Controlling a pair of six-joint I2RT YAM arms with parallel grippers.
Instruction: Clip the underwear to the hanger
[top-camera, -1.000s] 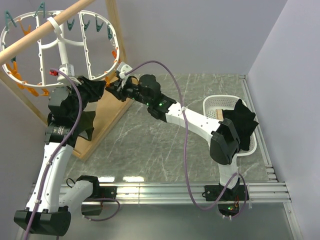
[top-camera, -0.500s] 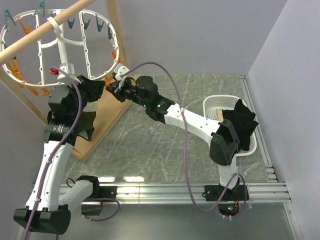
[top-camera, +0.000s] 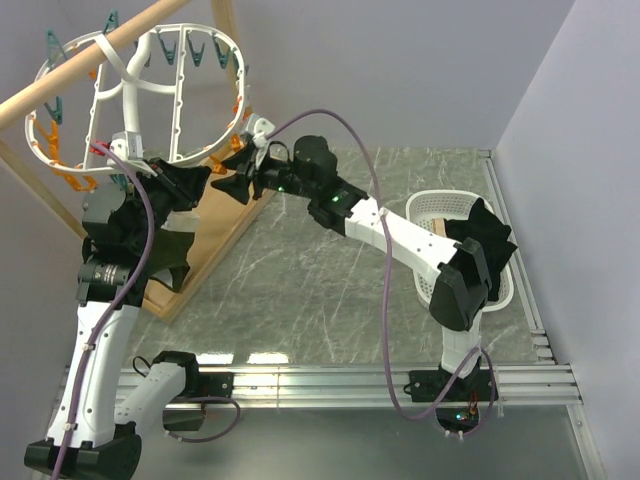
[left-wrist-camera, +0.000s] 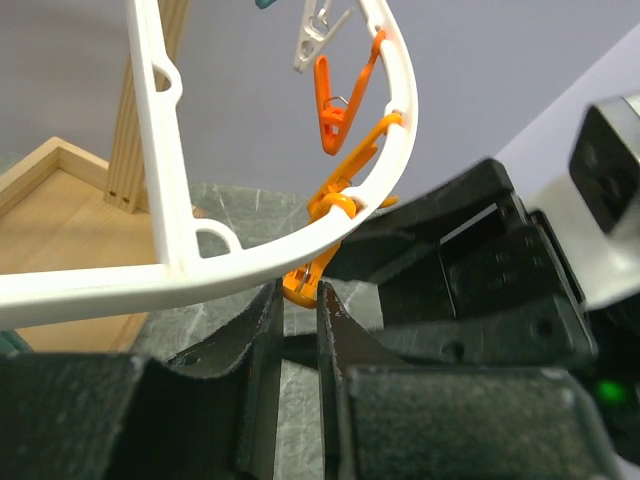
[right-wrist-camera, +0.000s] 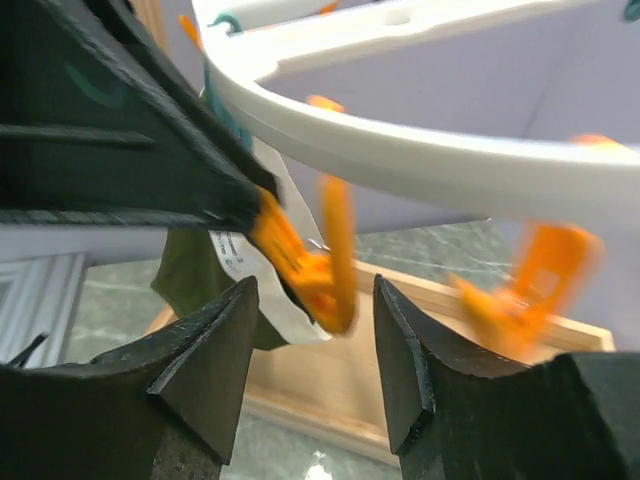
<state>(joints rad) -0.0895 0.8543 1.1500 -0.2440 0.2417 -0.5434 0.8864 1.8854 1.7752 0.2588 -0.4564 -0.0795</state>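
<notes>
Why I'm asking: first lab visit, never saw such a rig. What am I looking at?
These are two robot arms bolted to a grey table, each ending in a two-finger gripper. The wide picture looks down from above; the other two come from wrist cameras. On the table are a wooden stand and a white basket holding a black garment. A white hanger hangs from the stand's pole. The left gripper, fingers nearly together, meets an orange clothespin away from where the olive underwear hangs; the right gripper is open. The left one pinches that clothespin.
</notes>
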